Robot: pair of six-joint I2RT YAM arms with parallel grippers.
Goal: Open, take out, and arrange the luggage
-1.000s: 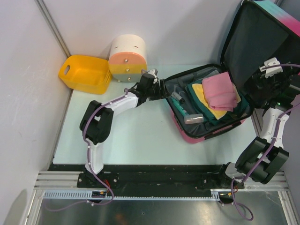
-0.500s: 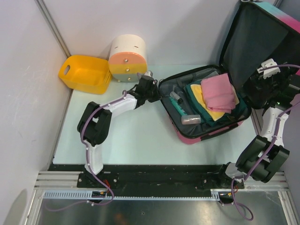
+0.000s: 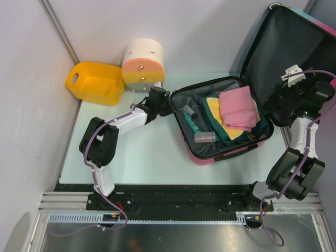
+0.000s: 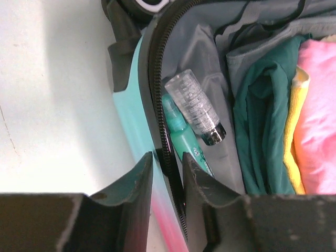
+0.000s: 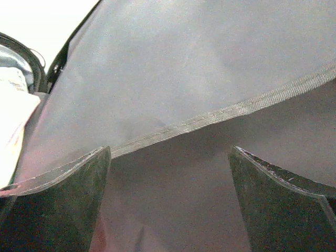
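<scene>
1. My left claw [image 4: 167, 160] had its fingers drawn together on the near wall of the luggage [image 3: 220, 155]. One finger sat outside the teal shell and the other inside the black zip edge, so I read it as clamped on that rim.
2. Just past that grip, inside the wall, a clear bottle [image 4: 197, 105] lay on top of a teal tube [image 4: 184, 140]. Beyond them was a folded teal cloth [image 4: 262, 131].
3. My right claw [image 5: 169, 151] had its fingers wide apart and held nothing. It faced the black lining of the lid [image 3: 283, 42], with a webbing strap running across its view.
4. The luggage lay open on the surface [image 3: 142, 152], right of centre. Its lid stood up at the far right, and a pink cloth [image 3: 237, 107] topped the stack inside.
5. I judged the opening done, with the lid propped up, and the taking-out not yet begun, since nothing from the case lay on the surface.
6. The next move called for freeing one claw and reaching in for a top item, likely the pink cloth. The yellow basket [image 3: 94, 81] and the drawer box [image 3: 143, 63] stood side by side at the far left as likely places to put things.
</scene>
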